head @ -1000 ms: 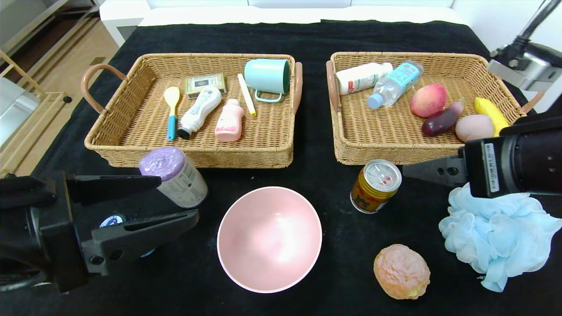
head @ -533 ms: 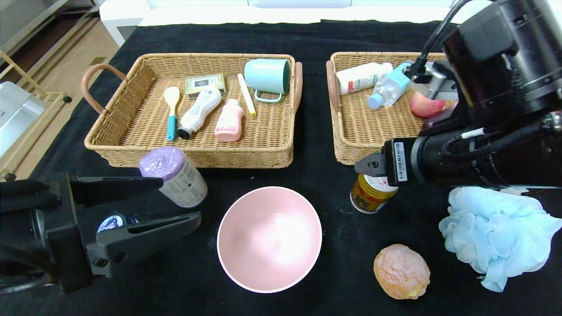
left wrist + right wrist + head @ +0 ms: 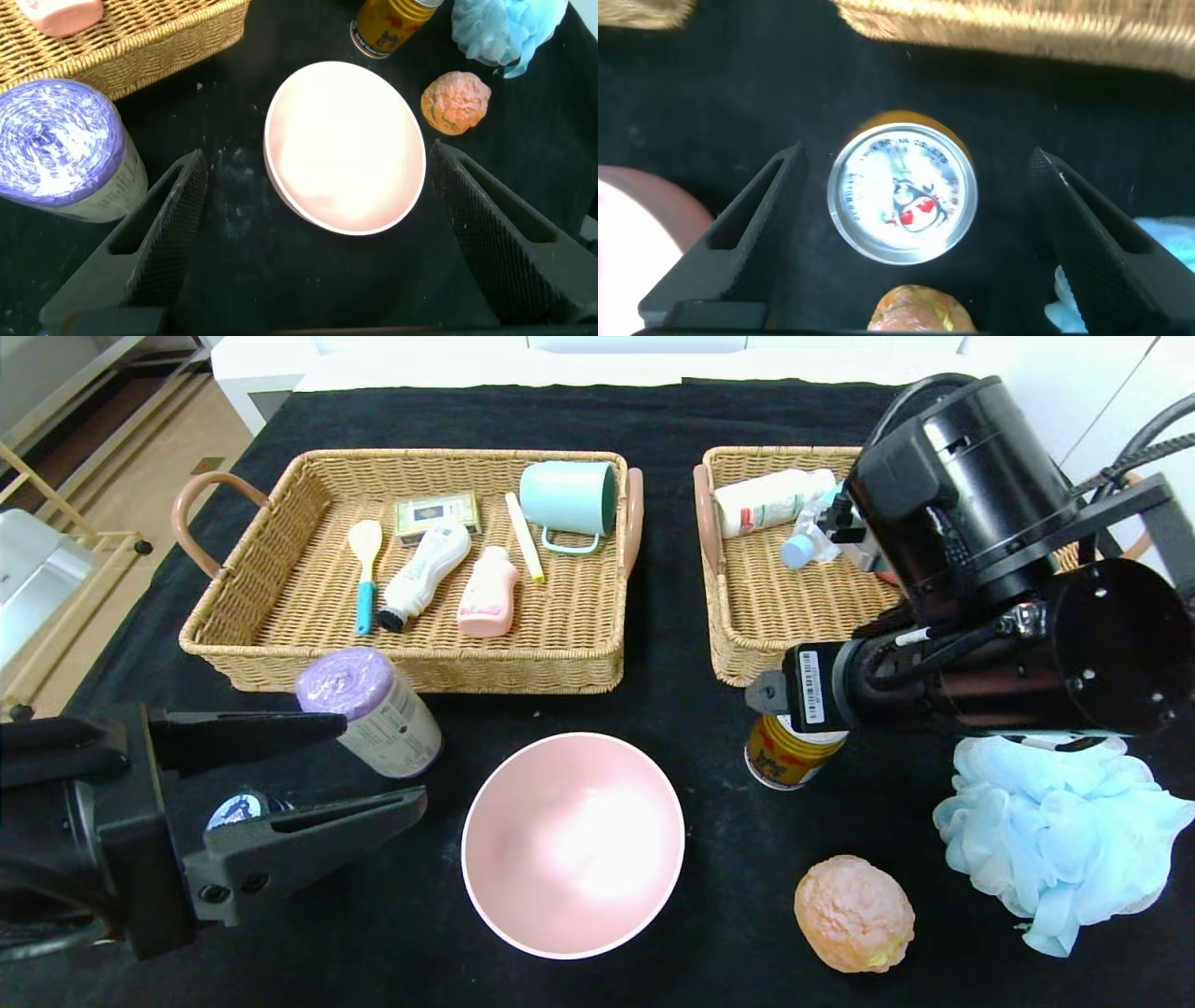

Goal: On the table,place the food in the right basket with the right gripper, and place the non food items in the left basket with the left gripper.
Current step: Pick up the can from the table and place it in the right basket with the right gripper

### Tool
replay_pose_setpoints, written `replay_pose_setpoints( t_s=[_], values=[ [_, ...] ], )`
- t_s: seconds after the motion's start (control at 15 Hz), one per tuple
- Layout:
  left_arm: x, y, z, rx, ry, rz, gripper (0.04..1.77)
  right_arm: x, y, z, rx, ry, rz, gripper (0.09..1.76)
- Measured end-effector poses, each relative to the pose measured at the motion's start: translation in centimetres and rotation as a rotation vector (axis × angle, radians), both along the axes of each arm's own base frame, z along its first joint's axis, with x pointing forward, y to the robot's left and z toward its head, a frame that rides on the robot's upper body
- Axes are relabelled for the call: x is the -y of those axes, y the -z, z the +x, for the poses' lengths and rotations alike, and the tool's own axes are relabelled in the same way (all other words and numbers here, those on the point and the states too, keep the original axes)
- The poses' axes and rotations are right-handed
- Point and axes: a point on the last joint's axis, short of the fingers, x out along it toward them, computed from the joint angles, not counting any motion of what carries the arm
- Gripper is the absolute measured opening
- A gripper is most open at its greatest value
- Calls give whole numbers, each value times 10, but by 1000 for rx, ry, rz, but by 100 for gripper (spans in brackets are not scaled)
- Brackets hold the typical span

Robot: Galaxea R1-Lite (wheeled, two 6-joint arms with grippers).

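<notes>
The gold-and-red can [image 3: 787,758] [image 3: 903,191] stands upright just before the right basket [image 3: 738,649]. My right gripper [image 3: 767,693] [image 3: 915,182] hangs straight above it, open, one finger on each side and clear of the can. The orange-brown bun [image 3: 854,915] [image 3: 915,313] lies nearer me. A dark blue jar [image 3: 245,805] peeks out behind my left gripper [image 3: 381,761] [image 3: 318,163], which is open and empty low at the front left. Ahead of it are the pink bowl [image 3: 572,845] [image 3: 346,145] and the purple-capped canister [image 3: 373,709] [image 3: 61,149]. The blue pouf [image 3: 1060,840] lies at the right.
The left basket [image 3: 401,665] holds a mint mug, spoon, bottles and a small box. The right basket holds bottles; my right arm hides its other contents. The black table cloth [image 3: 672,616] shows between the baskets.
My right arm has swung in from the right and turned downward, so its gripper now sits over the can and hides its top in the head view. The left gripper has stayed put.
</notes>
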Motion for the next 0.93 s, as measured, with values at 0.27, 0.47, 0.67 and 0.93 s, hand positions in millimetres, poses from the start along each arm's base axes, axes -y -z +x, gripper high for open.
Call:
replay_pose_setpoints(
  t_s=[0.27,0.47,0.67,0.93],
  values=[
    [0,0,0,1,-3,1,172,-2,10,9,-33,28,8,171],
    [-1,0,0,2,-5,0,172,-5,13,14,-37,31,7,171],
    [-1,0,0,4,-3,3,172,-9,20,20,-53,41,-1,171],
    [0,3,0,13,6,29,172,-13,26,26,-65,52,-2,171]
  ],
)
